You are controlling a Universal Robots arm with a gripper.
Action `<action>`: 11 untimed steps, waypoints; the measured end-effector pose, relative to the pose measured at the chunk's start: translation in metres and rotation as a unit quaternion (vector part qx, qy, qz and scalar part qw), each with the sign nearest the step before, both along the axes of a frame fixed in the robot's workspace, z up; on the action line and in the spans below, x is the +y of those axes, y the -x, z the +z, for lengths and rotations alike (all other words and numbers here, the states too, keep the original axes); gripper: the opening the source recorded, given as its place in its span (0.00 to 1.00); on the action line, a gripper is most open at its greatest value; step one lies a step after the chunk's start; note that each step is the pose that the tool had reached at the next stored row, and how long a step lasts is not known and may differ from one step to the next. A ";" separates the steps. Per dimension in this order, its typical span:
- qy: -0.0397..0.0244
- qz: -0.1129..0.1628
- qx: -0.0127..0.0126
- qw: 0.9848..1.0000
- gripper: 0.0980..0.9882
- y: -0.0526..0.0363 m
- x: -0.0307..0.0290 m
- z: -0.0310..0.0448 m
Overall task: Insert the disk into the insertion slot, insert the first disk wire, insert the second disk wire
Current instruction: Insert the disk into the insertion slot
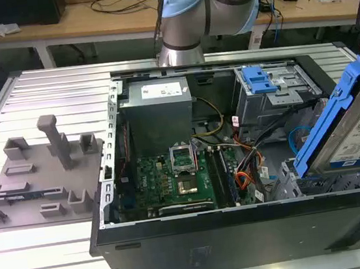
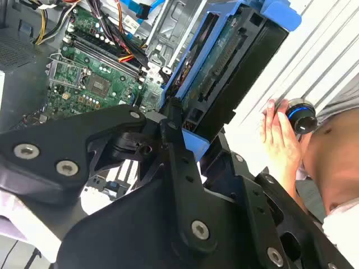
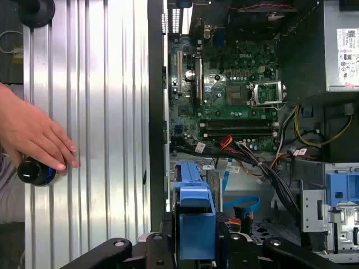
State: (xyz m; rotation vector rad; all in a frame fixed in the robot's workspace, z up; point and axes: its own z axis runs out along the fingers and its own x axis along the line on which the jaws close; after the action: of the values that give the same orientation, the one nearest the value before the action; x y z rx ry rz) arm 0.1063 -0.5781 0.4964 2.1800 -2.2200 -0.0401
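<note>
Light's pretty bright and even overall, looks like it comes from overhead. The ribbed metal table (image 1: 44,98) bounces a lot of it: streaky glare in the first wrist view, nearly blown-out white in the second wrist view. Inside the computer case (image 1: 245,238) it's dimmer, with shadow below the power supply (image 1: 155,93). The black gripper (image 2: 185,120) is one dark mass, and the disk (image 2: 230,73) it clamps sits in shade.
</note>
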 end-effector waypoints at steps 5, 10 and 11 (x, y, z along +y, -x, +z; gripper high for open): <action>0.000 0.000 0.000 1.000 0.30 0.0000 0.0000 0.0000; 0.000 0.000 0.000 1.000 0.30 0.0000 0.0000 0.0000; -0.001 0.000 0.000 1.000 0.30 0.0000 0.0000 0.0001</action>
State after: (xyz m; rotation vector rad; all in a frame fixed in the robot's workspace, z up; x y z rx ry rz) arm 0.1063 -0.5781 0.4965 2.1808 -2.2208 -0.0418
